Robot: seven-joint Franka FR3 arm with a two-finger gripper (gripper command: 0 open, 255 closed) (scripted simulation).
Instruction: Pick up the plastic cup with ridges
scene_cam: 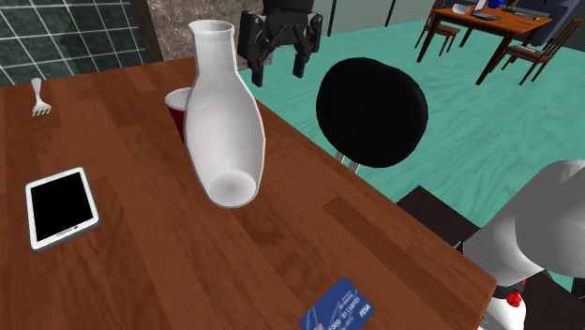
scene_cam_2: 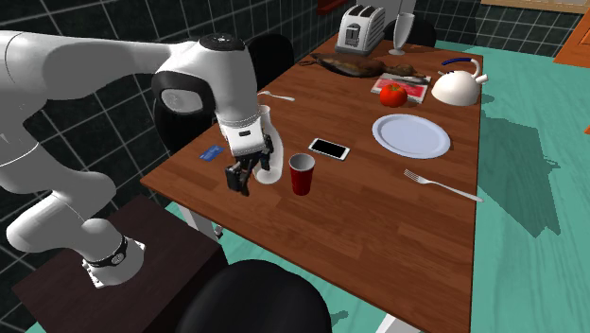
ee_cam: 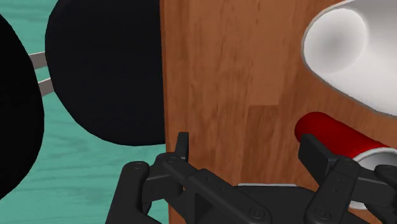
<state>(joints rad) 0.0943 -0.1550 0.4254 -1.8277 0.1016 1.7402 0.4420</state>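
Note:
A red cup stands upright on the wooden table, mostly hidden behind a tall white vase in the shoulder view. From the second exterior view the red cup is plain to see, just right of the vase. My black gripper hangs open above the table's edge, beside the vase and a short way from the cup. In the wrist view the gripper has bare wood between its fingers. The red cup lies just outside one fingertip, untouched, with the vase beyond it.
A tablet, a fork and a blue card lie on the table. A black chair stands at the table's edge under the gripper. Farther along are a plate, a second fork, a tomato, a kettle and a toaster.

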